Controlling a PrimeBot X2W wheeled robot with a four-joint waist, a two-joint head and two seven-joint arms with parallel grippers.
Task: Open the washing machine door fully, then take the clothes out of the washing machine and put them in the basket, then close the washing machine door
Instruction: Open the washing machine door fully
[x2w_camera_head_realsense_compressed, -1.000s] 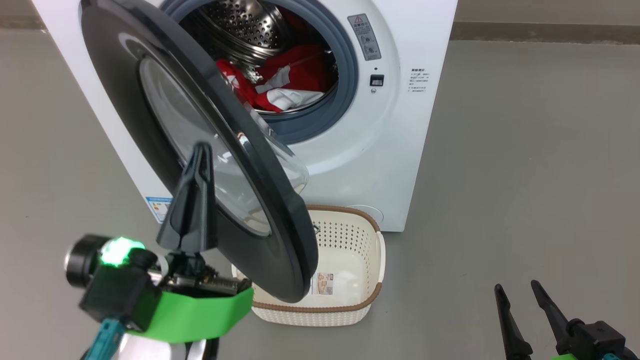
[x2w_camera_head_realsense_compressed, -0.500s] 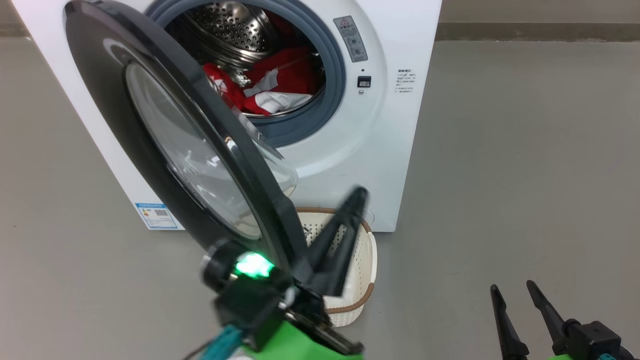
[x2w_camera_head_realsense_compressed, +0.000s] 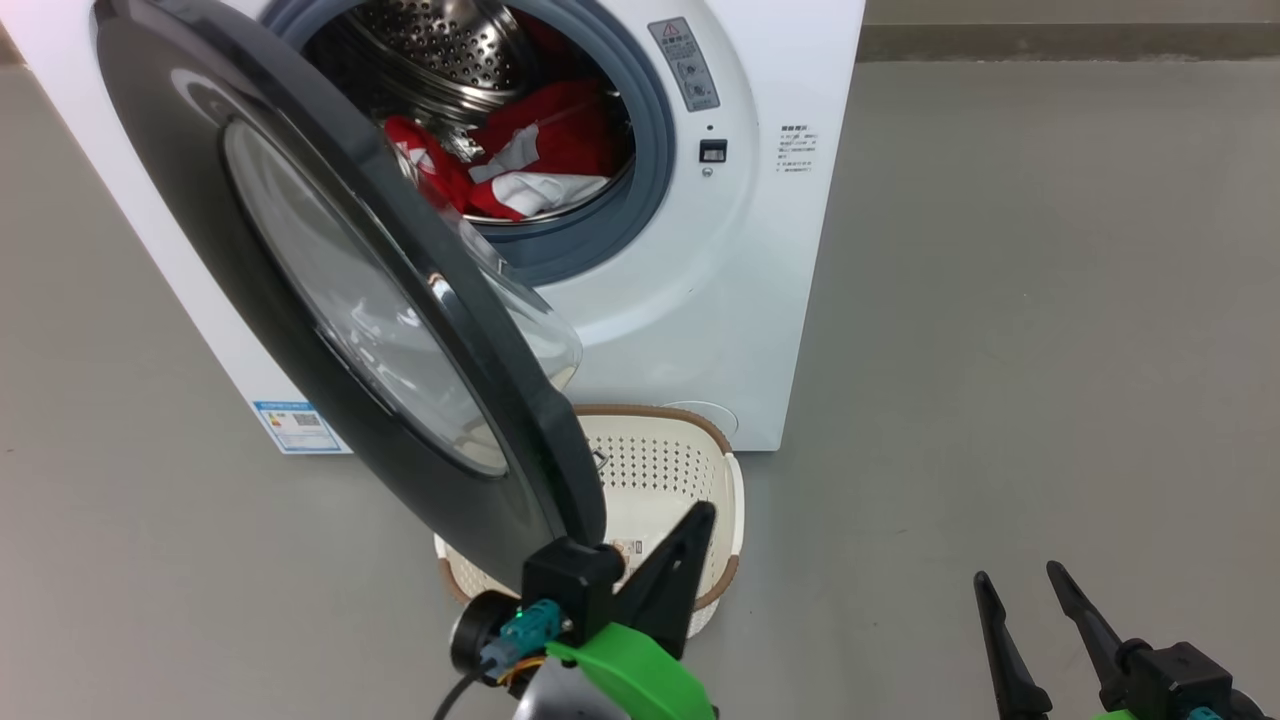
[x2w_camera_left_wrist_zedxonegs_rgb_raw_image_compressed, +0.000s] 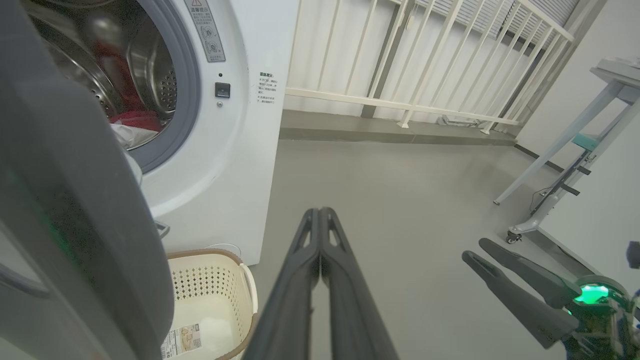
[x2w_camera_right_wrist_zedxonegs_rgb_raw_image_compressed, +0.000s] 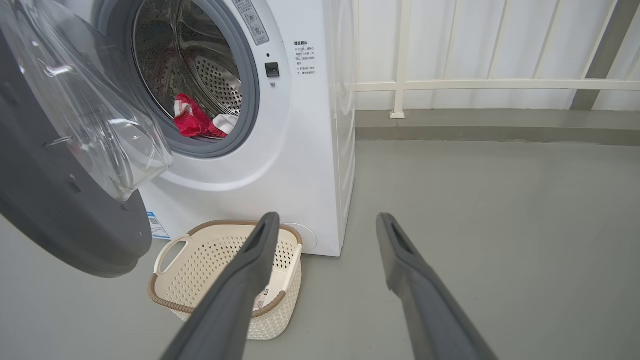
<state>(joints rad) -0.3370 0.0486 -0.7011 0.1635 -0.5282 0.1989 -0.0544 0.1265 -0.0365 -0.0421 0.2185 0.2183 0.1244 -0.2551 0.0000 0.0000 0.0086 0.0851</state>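
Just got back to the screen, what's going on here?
The door stands partly open, hanging over the basket. The left end effector is shut on nothing, low beside the door's bottom edge. The right end effector is open, off to the side. The clothes lie in the drum; none are in the basket.

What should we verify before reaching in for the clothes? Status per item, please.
1. Washing machine door fully open: not ok. It juts out from the front, and in the head view its lower edge overlaps the basket.
2. Left gripper empty: ok, shut on nothing.
3. Left gripper clear of the door: cannot tell. It sits close by the door's lower edge.
4. Right gripper ready: ok, open and empty.
5. Clothes reachable: ok. They lie low at the front of the drum.
6. Basket ready: ok, empty, standing before the washing machine.
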